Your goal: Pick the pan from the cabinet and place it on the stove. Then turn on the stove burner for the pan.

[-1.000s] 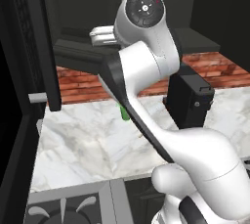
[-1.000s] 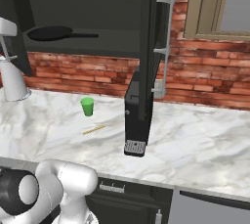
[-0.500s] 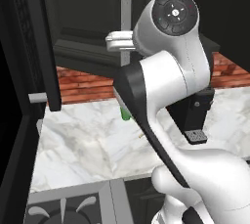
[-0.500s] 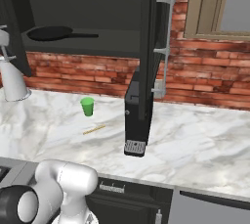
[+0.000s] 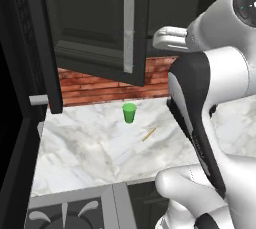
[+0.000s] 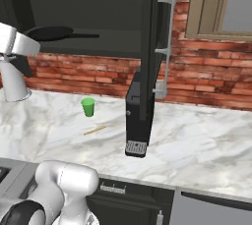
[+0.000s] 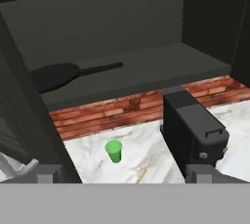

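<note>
Gripper [image 7: 124, 174] standing spread wide, gripping nothing, facing the open cabinet [image 7: 146, 66]; frying pan [image 7: 53, 75] lying on the cabinet shelf, green cup [image 7: 114, 150] sitting on the counter below.

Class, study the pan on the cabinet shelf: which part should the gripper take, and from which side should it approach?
Probably the handle. The pan lies flat on the cabinet shelf, its thin handle pointing along the shelf towards the open middle. The open gripper should come in from the front, jaws across the handle near the bowl.
</note>
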